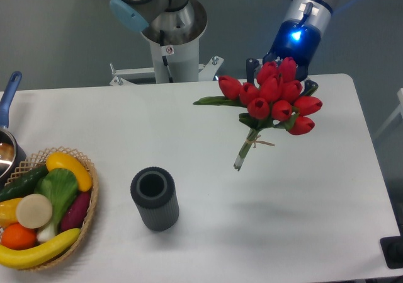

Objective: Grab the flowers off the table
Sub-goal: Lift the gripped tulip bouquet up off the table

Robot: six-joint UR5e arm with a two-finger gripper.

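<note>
Gripper [281, 76], mostly hidden behind blooms, appears clamped on the tulip bunch [272, 100], which hangs clear above the white table [189, 138] at far-right, long axis w/ stems trailing down-left toward the camera, shadow well below, so pick judged done.

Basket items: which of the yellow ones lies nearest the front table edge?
The banana, curved along the basket's front rim. The yellow squash sits at the back, and another yellow piece at the left.
</note>
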